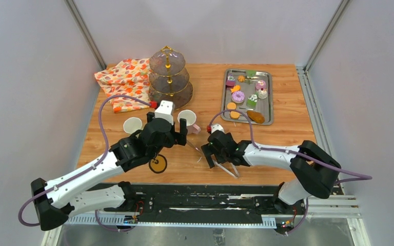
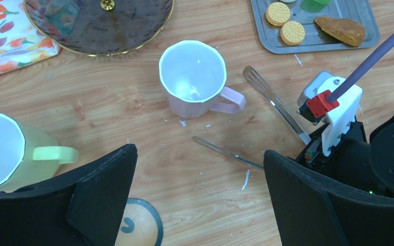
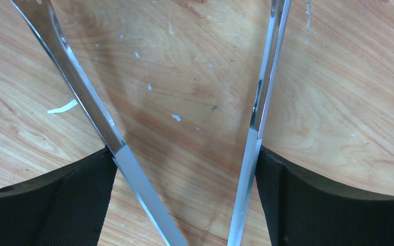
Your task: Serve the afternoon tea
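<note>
Step in hand: fetching the tool, as judged. Every pastry seen lies on the tray, and the stand's tiers look bare.
Right gripper (image 3: 184, 154): jaws spread wide, astride the tongs (image 3: 90, 110), which lie on the table (image 3: 184, 77). Each tong arm runs along the inner edge of a finger. Whether the pads press them cannot be told.
Left gripper (image 2: 199, 154): jaws released and holding nothing. The pink mug (image 2: 192, 77) stands ahead between the fingers, with the green mug (image 2: 0, 151) to its left.
Pastries (image 1: 238, 96): on the tray (image 1: 266, 105) at the far right of the table, well apart from the stand (image 1: 169, 77).
Stand: far side, left of centre, just beside the cloth (image 1: 125, 82).
Mugs: both upright, near the stand's foot.
Next move, judged: squeeze the two arms only enough to lift the tongs without shutting their tips. Then carry them to the tray, keeping clear of the left arm close by.
Hidden or cut off:
- The tongs' hinge end falls out of frame in the right wrist view, and their middle lies under the right arm from above.
- The left wrist view shows only the stand's lowest tier and cuts off the green mug.
- The pastries are too small from above to identify one by one.
- An orange disc (image 1: 157, 164) sits partly under the left arm, and its purpose is unclear.
</note>
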